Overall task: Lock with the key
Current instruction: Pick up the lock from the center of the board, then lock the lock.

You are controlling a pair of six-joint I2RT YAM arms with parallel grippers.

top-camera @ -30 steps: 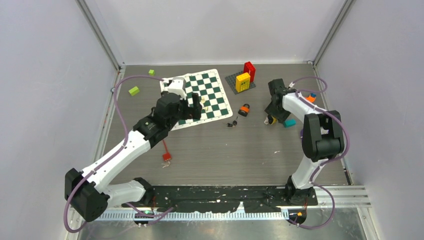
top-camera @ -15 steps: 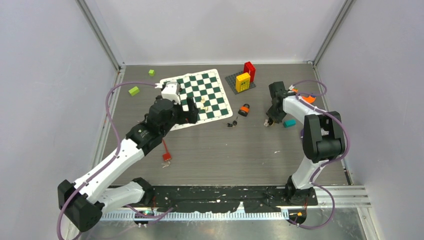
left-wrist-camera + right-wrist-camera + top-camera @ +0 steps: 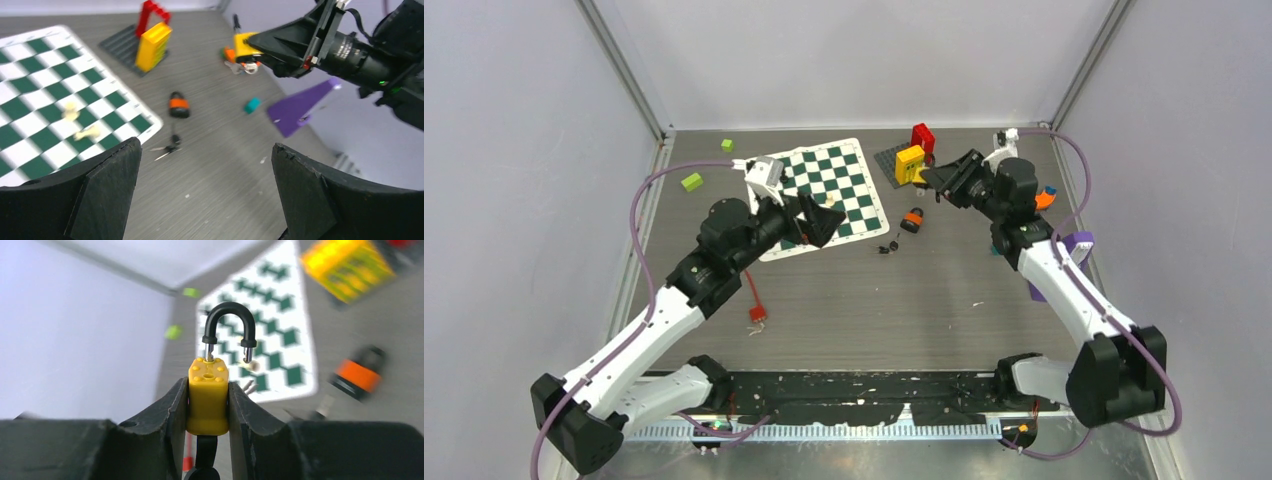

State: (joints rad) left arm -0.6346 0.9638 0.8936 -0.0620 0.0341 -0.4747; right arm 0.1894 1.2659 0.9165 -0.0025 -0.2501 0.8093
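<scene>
Up off the table comes the right gripper (image 3: 944, 182) since a second ago, now raised beside the yellow brick (image 3: 910, 163), while the left arm has pulled back a little.

From the top camera, the left gripper (image 3: 821, 222) hangs over the near corner of the chessboard mat (image 3: 824, 180). An orange padlock (image 3: 913, 219) and a small key (image 3: 887, 246) lie apart on the table (image 3: 904, 300).

On the left wrist camera, its own fingers (image 3: 107, 195) stand spread wide, with the key ahead on the table.

On the right wrist camera, the fingers pinch the yellow padlock (image 3: 208, 400) by its sides. Its black shackle (image 3: 227, 320) stands up with one leg free.
</scene>
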